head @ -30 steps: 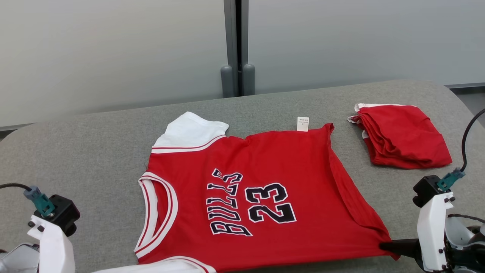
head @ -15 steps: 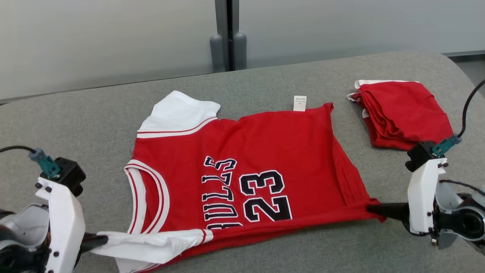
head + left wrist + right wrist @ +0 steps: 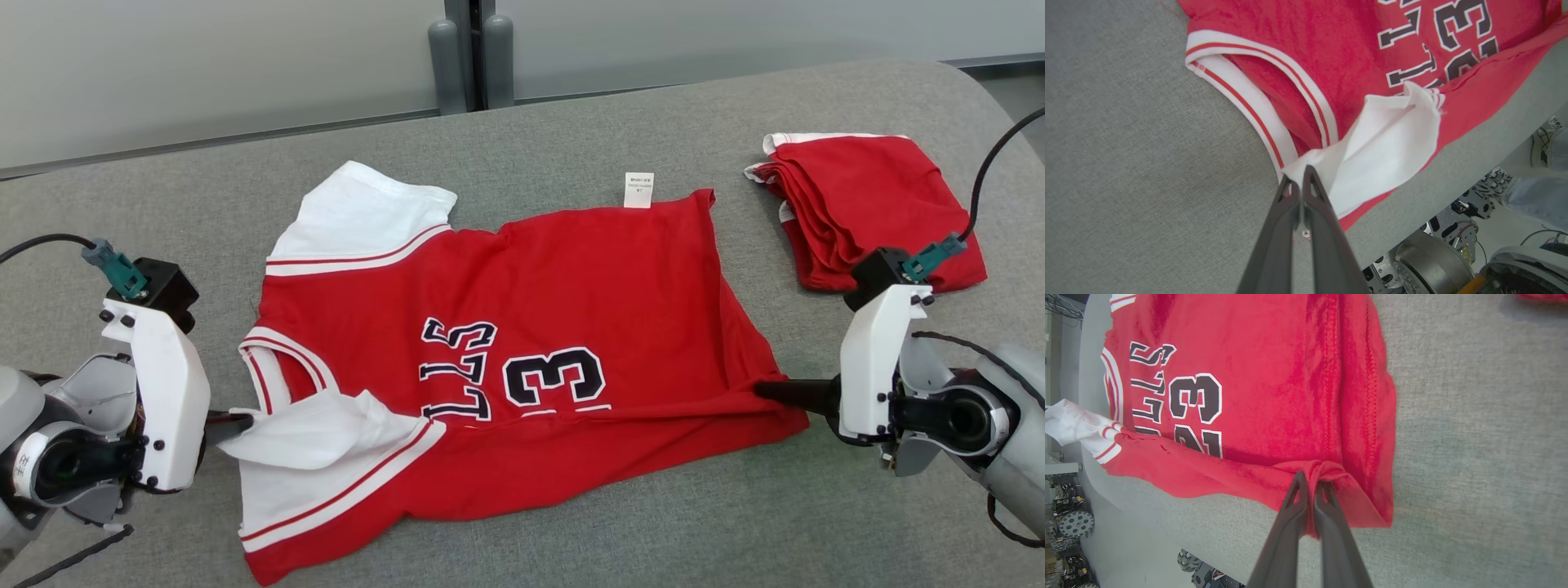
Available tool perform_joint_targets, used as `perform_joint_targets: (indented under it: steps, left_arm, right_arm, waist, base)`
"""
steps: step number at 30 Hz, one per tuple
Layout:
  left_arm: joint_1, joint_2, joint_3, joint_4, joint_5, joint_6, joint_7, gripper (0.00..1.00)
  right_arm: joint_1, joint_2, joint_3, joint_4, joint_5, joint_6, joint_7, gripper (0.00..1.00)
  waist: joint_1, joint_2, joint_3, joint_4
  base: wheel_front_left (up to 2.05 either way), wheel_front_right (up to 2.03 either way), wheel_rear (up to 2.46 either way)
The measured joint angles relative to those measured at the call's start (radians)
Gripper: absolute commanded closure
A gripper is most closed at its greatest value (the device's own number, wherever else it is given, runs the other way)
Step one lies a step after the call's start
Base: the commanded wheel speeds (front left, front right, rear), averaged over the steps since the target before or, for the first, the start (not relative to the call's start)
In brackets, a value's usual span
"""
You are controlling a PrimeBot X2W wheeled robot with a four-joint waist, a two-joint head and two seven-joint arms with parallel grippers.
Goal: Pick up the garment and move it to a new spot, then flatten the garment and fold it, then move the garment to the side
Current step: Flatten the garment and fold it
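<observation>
At frame centre, the jersey has been folded further over its lettering; its white sleeve is pinched in the closed left gripper, its hem in the closed right gripper.

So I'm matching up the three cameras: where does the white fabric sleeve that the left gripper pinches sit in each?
Head view: white fabric sleeve lower left, lying over the red jersey, at the left gripper.
Left wrist view: sleeve right of centre, just beyond that gripper's tips.
Right wrist view: sleeve at the far left edge, about midway up.
Shared landmark: the black numeral 3.
</observation>
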Motion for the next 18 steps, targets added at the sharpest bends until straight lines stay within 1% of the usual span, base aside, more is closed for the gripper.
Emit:
perform_joint_targets:
  steps: [1,2,3,4,5,6,10,11,14,18]
  left_arm:
    - [-0.004,-0.007,0.001,0.020,0.004,-0.007,-0.007,1.00]
    - [-0.006,-0.015,0.004,0.038,0.007,-0.011,-0.017,1.00]
    - [-0.007,-0.024,0.006,0.056,0.008,-0.017,-0.027,1.00]
    - [-0.007,-0.033,0.006,0.070,0.010,-0.022,-0.035,0.75]
    - [-0.007,-0.042,0.006,0.085,0.012,-0.026,-0.042,0.19]
    - [-0.006,-0.053,0.007,0.100,0.013,-0.034,-0.055,0.02]
    - [-0.001,-0.083,0.011,0.143,0.018,-0.054,-0.105,0.00]
    - [0.003,-0.091,0.016,0.159,0.030,-0.063,-0.140,0.00]
    - [0.017,-0.089,0.029,0.166,0.048,-0.078,-0.205,0.00]
    - [0.041,-0.072,0.053,0.142,0.107,-0.075,-0.338,0.00]
  right_arm:
    - [-0.004,0.010,-0.002,0.011,0.000,0.000,0.000,0.84]
    - [-0.008,0.020,-0.004,0.020,-0.003,0.000,0.000,0.71]
    - [-0.012,0.028,-0.006,0.027,-0.004,0.000,0.000,0.55]
    - [-0.015,0.036,-0.009,0.034,-0.004,0.000,-0.002,0.00]
    - [-0.015,0.042,-0.012,0.040,-0.005,0.000,-0.007,0.00]
    - [-0.015,0.047,-0.014,0.046,-0.005,0.000,-0.010,0.00]
    - [-0.012,0.053,-0.030,0.062,-0.007,0.000,-0.040,0.00]
    - [-0.010,0.050,-0.047,0.065,-0.009,0.000,-0.076,0.00]
    - [0.010,0.040,-0.083,0.044,-0.017,0.000,-0.163,0.00]
    - [0.052,0.022,-0.141,-0.022,-0.060,-0.001,-0.361,0.00]
  waist:
    - [-0.0001,0.0000,0.000,-0.001]
    - [0.0000,0.0000,-0.001,-0.001]
    - [0.0000,0.0000,-0.002,-0.002]
    - [0.0000,0.0000,-0.003,-0.001]
    - [0.0000,0.0000,-0.005,0.000]
    - [0.0000,0.0000,-0.006,0.001]
    - [0.0000,0.0000,-0.021,0.006]
    - [0.0000,0.0000,-0.031,0.010]
    - [0.0000,0.0000,-0.049,0.016]
    - [0.0000,0.0000,-0.074,0.026]
  base:
    - [0.00,0.00,0.00]
    - [0.00,0.00,0.00]
    - [0.00,0.00,0.00]
    - [0.00,0.00,0.00]
    - [0.00,0.00,0.00]
    - [0.00,0.00,0.00]
    - [0.00,0.00,0.00]
    - [0.00,0.00,0.00]
    - [0.00,0.00,0.00]
    - [0.00,0.00,0.00]
